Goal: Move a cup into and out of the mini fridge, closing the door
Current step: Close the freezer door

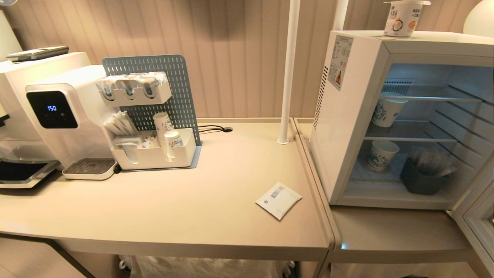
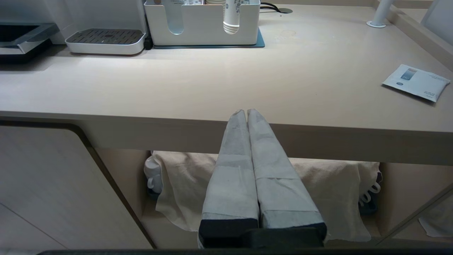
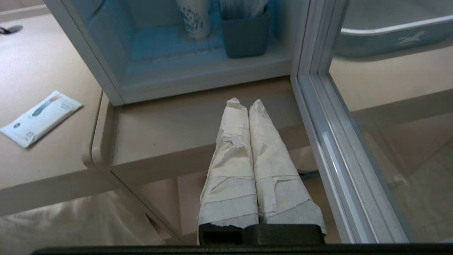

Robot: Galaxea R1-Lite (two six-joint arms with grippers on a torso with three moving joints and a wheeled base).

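With the cup on top of the mini fridge and its door open, we hold both grippers, right gripper and left gripper, pressed together and empty, so next we probably reach up for it.

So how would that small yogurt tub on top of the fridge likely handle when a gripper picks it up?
The cup looks like a thin plastic tub, so its walls would probably flex under a hard squeeze. Its sides taper, so it may slip in a loose grip. It stands on its narrower end near the top edge of the mini fridge, so a sideways nudge could tip it off.
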